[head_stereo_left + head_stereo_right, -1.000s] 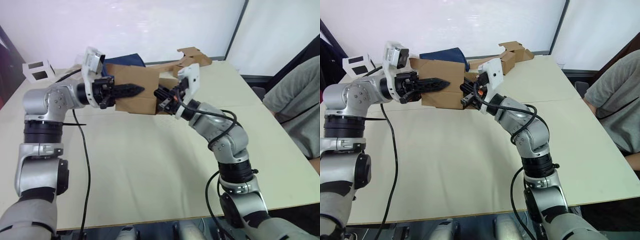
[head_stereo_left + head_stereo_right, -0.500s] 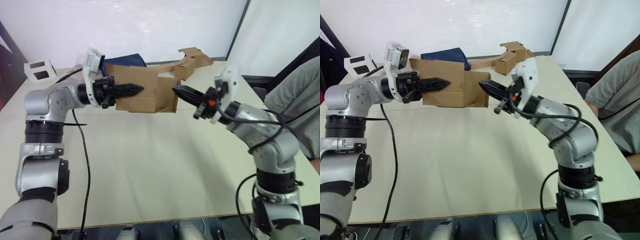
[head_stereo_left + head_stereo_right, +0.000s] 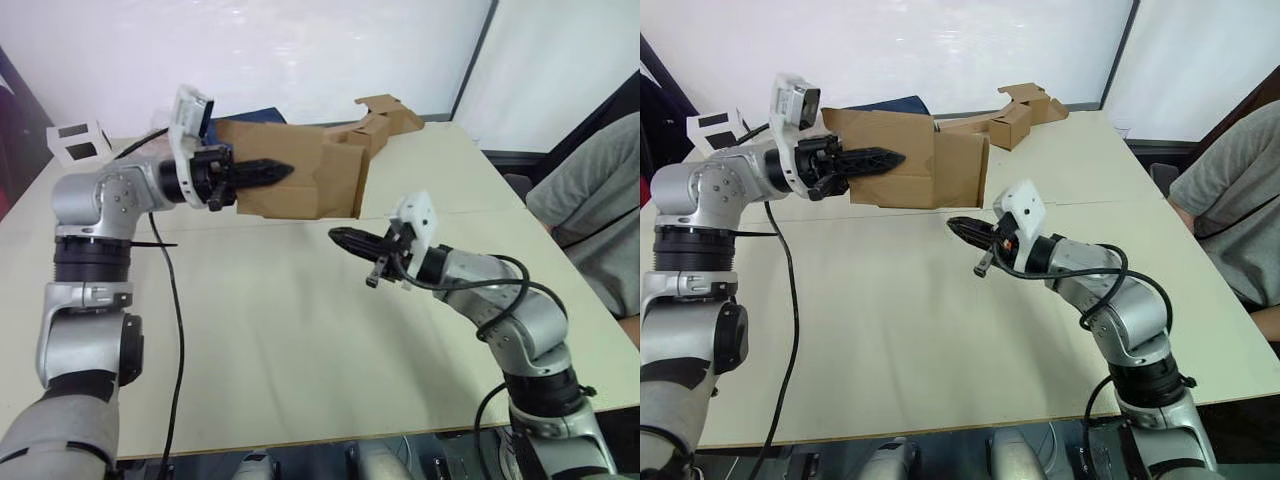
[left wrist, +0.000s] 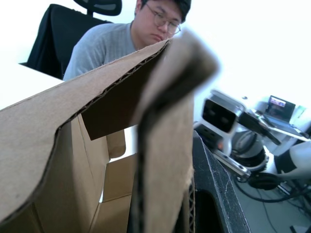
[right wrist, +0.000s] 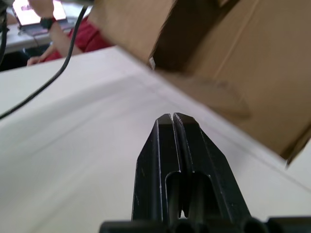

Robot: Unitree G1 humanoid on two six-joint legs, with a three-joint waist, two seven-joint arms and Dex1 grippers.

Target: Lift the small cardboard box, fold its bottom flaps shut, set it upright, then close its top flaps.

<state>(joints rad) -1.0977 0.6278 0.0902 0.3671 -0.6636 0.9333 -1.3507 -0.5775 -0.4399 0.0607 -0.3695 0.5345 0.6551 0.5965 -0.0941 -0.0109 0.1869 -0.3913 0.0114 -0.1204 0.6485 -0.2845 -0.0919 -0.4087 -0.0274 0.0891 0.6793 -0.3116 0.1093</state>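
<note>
The small cardboard box point(image 3: 300, 185) is plain brown and hangs above the far part of the table, lying on its side. My left gripper point(image 3: 268, 172) is shut on its upper wall from the left; the left wrist view shows the corrugated wall point(image 4: 160, 160) pinched beside one black finger point(image 4: 216, 189). A flap point(image 3: 343, 180) at the box's right end stands out toward me. My right gripper point(image 3: 345, 240) is shut and empty, well above the table, below and to the right of the box, apart from it. Its fingertips point(image 5: 172, 120) point under the box point(image 5: 243, 68).
A second brown box joined to a cardboard strip point(image 3: 378, 118) lies at the back right. A white box with black windows point(image 3: 75, 140) stands at the back left, and a dark blue cloth point(image 3: 885, 103) lies behind the held box. A seated person point(image 3: 590, 210) is at the table's right edge.
My right gripper has left the box's right end and dropped toward the table, nearer to me, fingers shut. The left gripper has raised the box slightly.
</note>
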